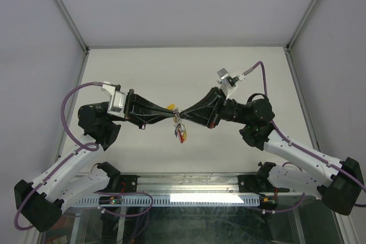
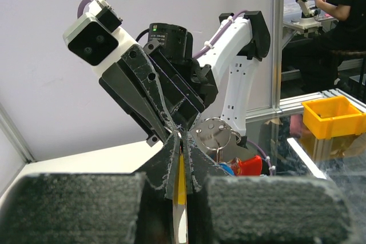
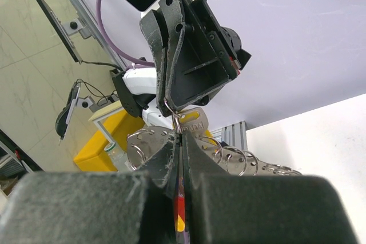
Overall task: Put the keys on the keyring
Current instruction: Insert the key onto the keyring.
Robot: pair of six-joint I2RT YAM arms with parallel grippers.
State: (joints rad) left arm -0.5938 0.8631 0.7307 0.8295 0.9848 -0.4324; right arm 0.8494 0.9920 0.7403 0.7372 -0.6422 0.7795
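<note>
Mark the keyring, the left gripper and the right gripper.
keyring (image 1: 182, 132), top external view, hanging bunch below the fingertips.
left gripper (image 2: 180, 139), left wrist view, between fingertips shut on yellow key (image 2: 181, 182).
right gripper (image 3: 179, 139), right wrist view, between its closed fingertips.

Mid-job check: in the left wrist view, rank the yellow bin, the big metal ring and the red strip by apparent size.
1. yellow bin, though it sits farther back, so its true size is unsure.
2. metal ring.
3. red strip, partly hidden and close to the ring in apparent size.
</note>
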